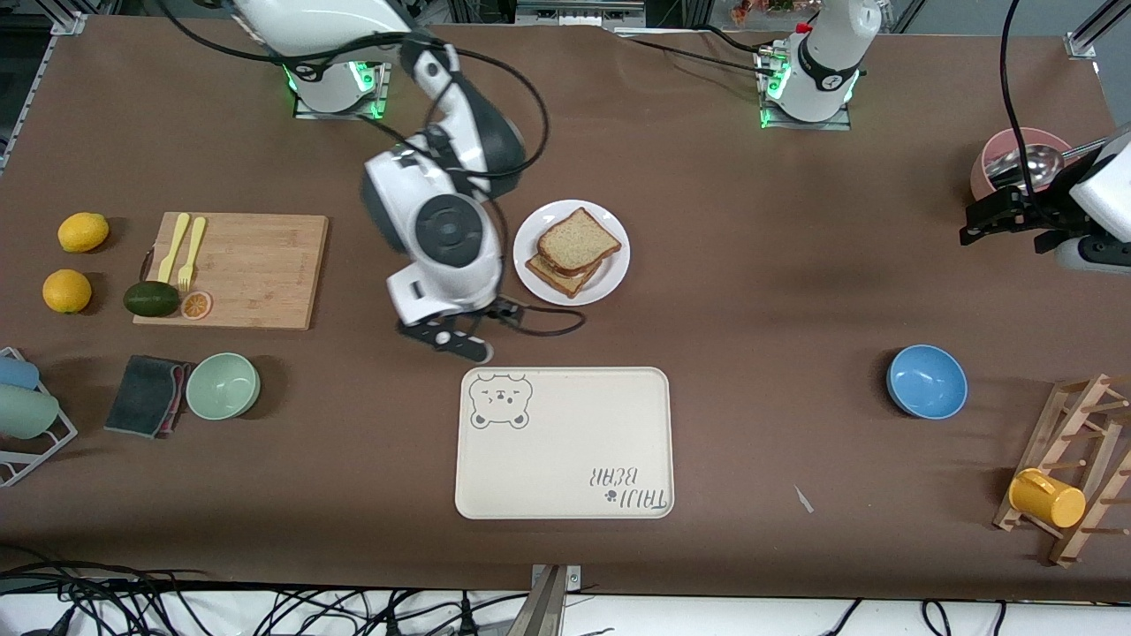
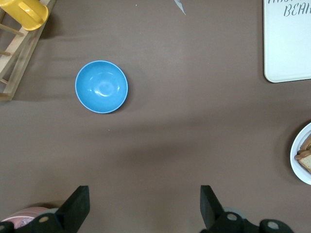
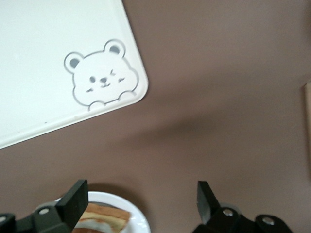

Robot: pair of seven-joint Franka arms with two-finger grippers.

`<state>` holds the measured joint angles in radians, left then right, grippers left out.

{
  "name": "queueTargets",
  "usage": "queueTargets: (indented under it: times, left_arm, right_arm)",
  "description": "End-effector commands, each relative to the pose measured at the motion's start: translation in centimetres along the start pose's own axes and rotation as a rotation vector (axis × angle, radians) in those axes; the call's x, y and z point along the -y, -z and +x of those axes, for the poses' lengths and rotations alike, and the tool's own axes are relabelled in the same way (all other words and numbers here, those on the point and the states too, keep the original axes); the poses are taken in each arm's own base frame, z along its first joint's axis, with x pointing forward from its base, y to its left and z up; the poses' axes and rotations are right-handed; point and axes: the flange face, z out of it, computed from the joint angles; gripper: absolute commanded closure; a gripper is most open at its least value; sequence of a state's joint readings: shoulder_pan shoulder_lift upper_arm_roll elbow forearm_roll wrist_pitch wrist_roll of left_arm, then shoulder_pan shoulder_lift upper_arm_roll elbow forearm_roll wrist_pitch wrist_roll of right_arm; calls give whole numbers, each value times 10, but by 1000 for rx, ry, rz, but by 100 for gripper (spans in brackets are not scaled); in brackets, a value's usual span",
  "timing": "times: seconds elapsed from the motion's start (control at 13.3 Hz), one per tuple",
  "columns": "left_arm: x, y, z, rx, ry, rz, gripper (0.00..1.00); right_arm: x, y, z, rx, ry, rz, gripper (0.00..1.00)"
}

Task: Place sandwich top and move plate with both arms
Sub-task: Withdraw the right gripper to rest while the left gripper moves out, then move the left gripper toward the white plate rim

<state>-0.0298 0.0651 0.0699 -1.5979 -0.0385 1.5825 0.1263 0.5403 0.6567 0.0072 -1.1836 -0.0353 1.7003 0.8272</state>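
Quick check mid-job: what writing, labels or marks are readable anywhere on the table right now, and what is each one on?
"TAIJI BEAR": printed on the cream tray, at the corner nearest the front camera toward the left arm's end; upside down in the front view.
"BEA...": the same print, cut off at the picture's edge in the left wrist view.
Bear face drawing, no words: on the tray's corner nearest the right pincer.
No other readable text or labels anywhere.

Bear tray [image 1: 565, 459], blue bowl [image 1: 926, 381], green bowl [image 1: 223, 385]
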Motion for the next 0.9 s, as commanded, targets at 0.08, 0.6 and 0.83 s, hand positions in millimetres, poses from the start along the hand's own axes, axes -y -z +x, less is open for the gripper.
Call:
queueTargets:
  times: [0.08, 0.6, 0.83]
  left_arm:
    - [-16, -20, 10, 28, -46, -36, 0]
    - [-23, -93, 52, 58, -97, -246, 0]
    - [-53, -128, 62, 10, -118, -255, 0]
  right_arm:
    - [-88, 45, 42, 50, 142, 7, 1]
    - [-264, 88, 80, 87, 331, 129, 1]
    - [-327, 92, 49, 84, 366, 125, 0]
